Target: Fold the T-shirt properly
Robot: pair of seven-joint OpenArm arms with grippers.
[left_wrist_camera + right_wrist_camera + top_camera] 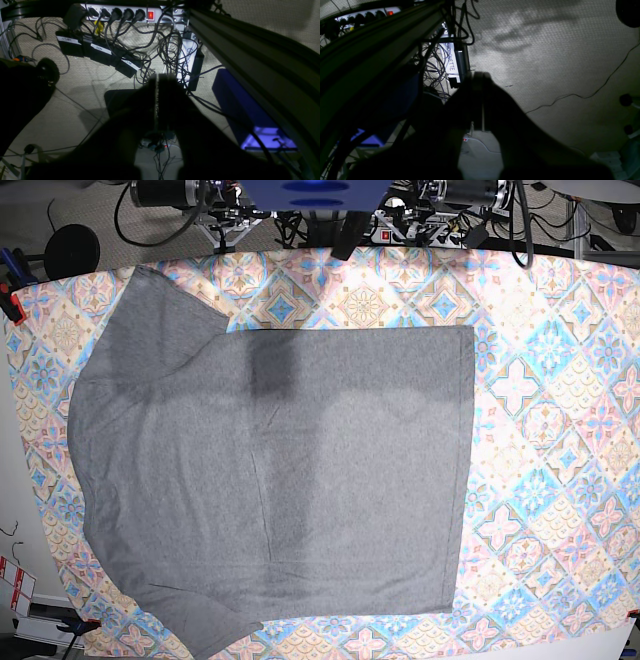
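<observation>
The heather-grey T-shirt [280,480] lies spread flat on the patterned tablecloth [560,380] in the base view. Its sleeves are at the left and its bottom hem [468,470] at the right. Neither gripper touches it. Both arms are pulled back behind the table's far edge. In the left wrist view my left gripper [157,83] is shut and empty, hanging over the floor. In the right wrist view my right gripper [478,76] also looks shut and empty over the floor. The shirt is not in either wrist view.
Behind the table are a power strip [120,13], tangled cables [170,50], a blue box [240,107] and an aluminium frame rail [250,57]. A red clamp [12,295] holds the cloth at the table's left edge. Arm bases [320,200] stand at the far edge.
</observation>
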